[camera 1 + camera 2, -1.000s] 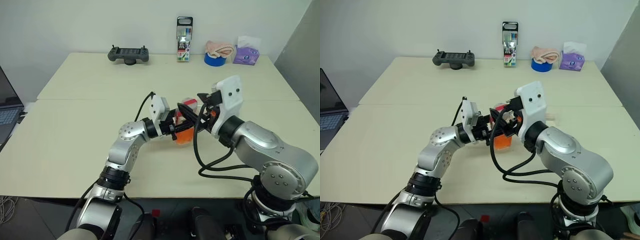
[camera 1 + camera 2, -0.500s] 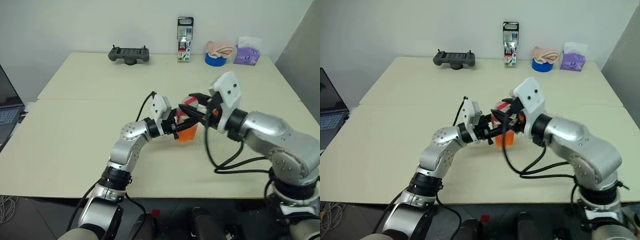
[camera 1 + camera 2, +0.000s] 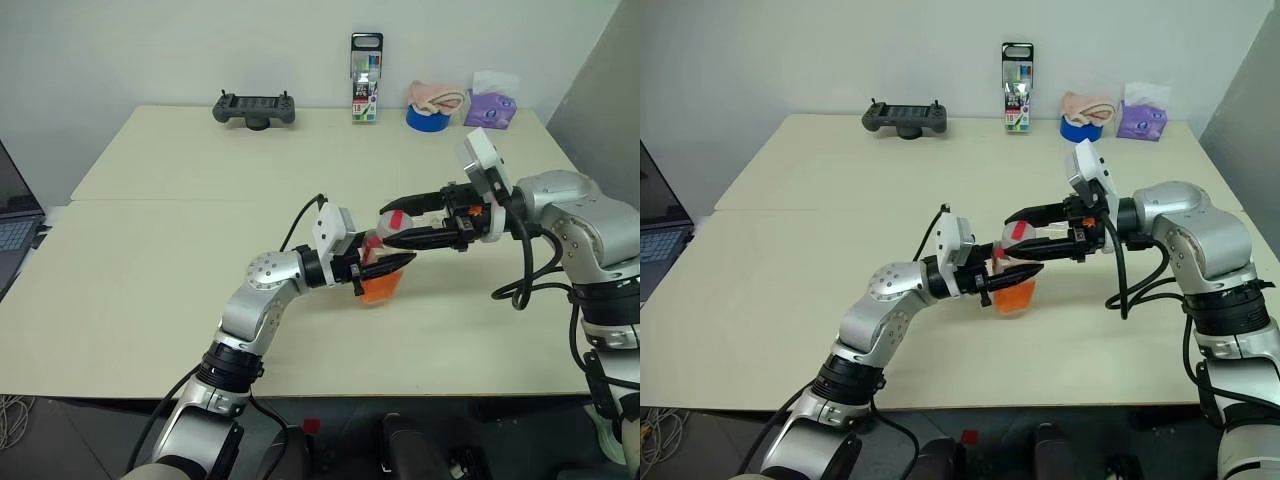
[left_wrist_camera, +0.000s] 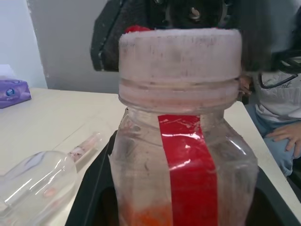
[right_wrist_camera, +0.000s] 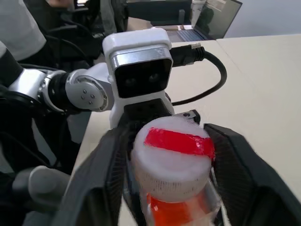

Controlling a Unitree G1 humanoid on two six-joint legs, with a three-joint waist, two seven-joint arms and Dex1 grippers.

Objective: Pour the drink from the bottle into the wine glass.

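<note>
Centrally over desk [image 3: 150, 260]: bottle [image 3: 378, 270] upright, orange-red drink [image 3: 380, 290] in lower part. Left tool [image 3: 385, 268] clamped on bottle body. Right tool [image 3: 395, 229] spread wide, fingers either side of red-and-white cap [image 5: 171, 146]. Wine glass [image 4: 37, 183] lying on side just beside bottle.

1. Left arm reaches forward over the table, forearm angled toward the right; left gripper [image 3: 385, 268] is clamped on the bottle [image 3: 378, 272].
2. Right arm extends leftward, roughly level; right gripper [image 3: 392, 226] has fingers [image 5: 101, 174] spread either side of the cap [image 5: 171, 150].
</note>
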